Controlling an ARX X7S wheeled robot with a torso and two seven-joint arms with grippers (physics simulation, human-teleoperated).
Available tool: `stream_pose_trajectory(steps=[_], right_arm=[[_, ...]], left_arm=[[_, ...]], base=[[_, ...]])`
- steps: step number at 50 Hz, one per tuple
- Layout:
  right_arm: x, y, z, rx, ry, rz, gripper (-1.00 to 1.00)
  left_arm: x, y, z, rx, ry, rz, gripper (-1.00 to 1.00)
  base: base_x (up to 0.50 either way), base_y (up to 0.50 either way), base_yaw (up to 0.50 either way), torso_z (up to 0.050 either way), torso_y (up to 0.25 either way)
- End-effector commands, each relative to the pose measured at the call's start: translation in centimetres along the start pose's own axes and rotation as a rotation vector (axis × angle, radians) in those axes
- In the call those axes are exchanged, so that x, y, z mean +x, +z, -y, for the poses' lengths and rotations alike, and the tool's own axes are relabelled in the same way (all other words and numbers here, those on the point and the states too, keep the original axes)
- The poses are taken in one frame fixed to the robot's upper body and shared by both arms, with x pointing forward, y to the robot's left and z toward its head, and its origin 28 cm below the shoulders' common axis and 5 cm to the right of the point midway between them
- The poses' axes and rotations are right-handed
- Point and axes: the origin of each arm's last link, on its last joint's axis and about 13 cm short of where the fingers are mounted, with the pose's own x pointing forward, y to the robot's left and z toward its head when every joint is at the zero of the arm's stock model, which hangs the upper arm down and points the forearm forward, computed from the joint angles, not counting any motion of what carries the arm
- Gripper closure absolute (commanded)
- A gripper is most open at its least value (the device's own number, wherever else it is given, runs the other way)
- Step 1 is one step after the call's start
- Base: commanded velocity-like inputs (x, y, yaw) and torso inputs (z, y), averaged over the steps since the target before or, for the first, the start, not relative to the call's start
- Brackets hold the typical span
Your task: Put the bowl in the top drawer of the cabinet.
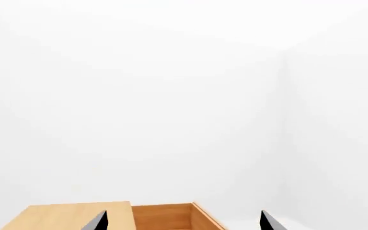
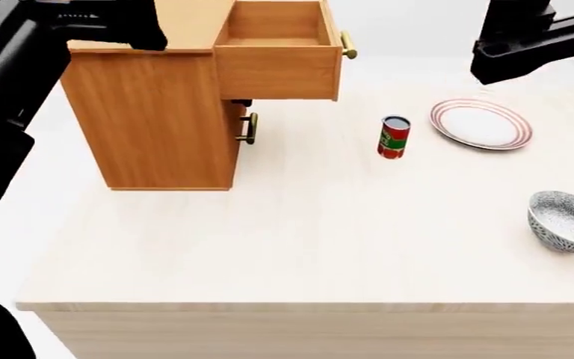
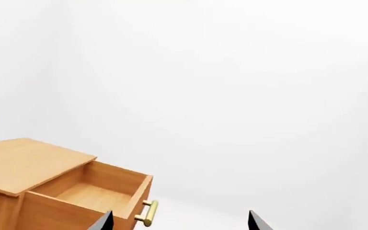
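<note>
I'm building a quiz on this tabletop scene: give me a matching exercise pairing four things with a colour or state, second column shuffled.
Things:
1. bowl
2. top drawer
3. can
4. plate

Descriptions:
A. pulled open, nothing inside
B. white with red rim rings
C. blue-grey speckled, near the table's right edge
D. red and green label, standing upright

Pairs: 1-C, 2-A, 3-D, 4-B
</note>
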Motion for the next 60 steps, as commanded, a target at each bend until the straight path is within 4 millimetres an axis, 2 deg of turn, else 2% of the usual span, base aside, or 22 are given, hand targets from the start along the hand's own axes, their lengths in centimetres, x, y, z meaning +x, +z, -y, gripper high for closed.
stream_pose_trajectory(steps=[1,8,18,60], right_arm=[[1.1,2.7,1.8,-0.042,-0.017,0.038,-1.00],[1.9,3.5,2.4,-0.040,-0.011,0.049,-1.00],[2.2,4.5,3.1,-0.049,-0.015,0.079,-1.00],[2.5,5.3,3.3,-0.072,-0.013,0.078,-1.00]], left_arm=[[1.9,2.9,-0.4,0.033,-0.004,0.046,-1.00],[2.5,4.1,-0.5,0.036,-0.008,0.076,-1.00],[2.5,5.3,-0.4,0.046,-0.008,0.114,-1.00],[2.4,6.1,-0.3,0.040,-0.020,0.134,-1.00]], base=[[0.21,0.00,0.00,0.000,0.000],[0.22,0.00,0.00,0.000,0.000],[0.24,0.00,0.00,0.000,0.000],[0.28,0.00,0.00,0.000,0.000]])
